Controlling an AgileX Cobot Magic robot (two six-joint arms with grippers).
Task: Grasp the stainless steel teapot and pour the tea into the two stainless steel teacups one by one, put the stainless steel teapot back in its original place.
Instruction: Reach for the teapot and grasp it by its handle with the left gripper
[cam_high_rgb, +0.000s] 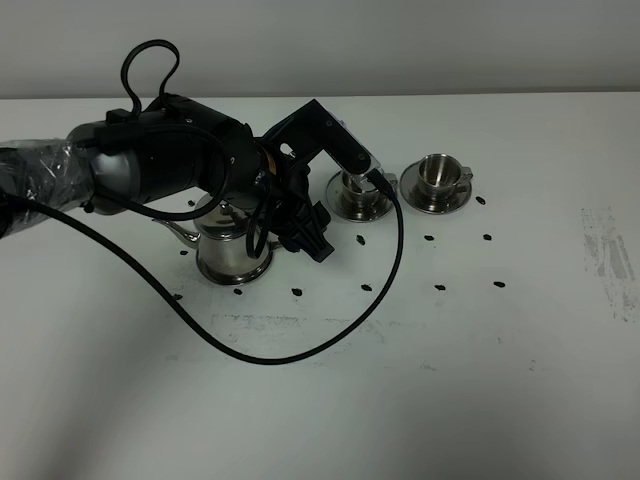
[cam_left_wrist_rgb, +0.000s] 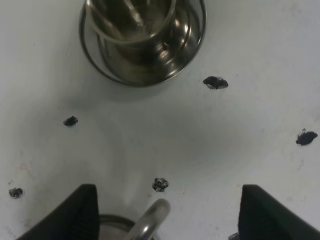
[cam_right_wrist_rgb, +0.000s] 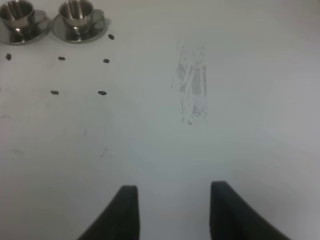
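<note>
The stainless steel teapot (cam_high_rgb: 232, 250) stands on the white table at the left, its thin spout pointing left. My left gripper (cam_high_rgb: 306, 236) hangs open just right of it. In the left wrist view the left gripper (cam_left_wrist_rgb: 165, 215) is open, and the teapot's loop handle (cam_left_wrist_rgb: 150, 224) lies between the fingers (cam_left_wrist_rgb: 75, 215) without contact. The two stainless steel teacups sit on saucers to the right: the near cup (cam_high_rgb: 360, 190) (cam_left_wrist_rgb: 137, 35) and the far cup (cam_high_rgb: 438, 178). The steel disc is hidden. My right gripper (cam_right_wrist_rgb: 172, 210) is open and empty, out of the exterior view; it sees both cups (cam_right_wrist_rgb: 77, 15).
A black cable (cam_high_rgb: 300, 350) loops from the left arm across the table in front of the teapot. Small black marks (cam_high_rgb: 440, 288) dot the table around the cups. A grey scuff (cam_high_rgb: 605, 255) (cam_right_wrist_rgb: 192, 87) lies near the right edge.
</note>
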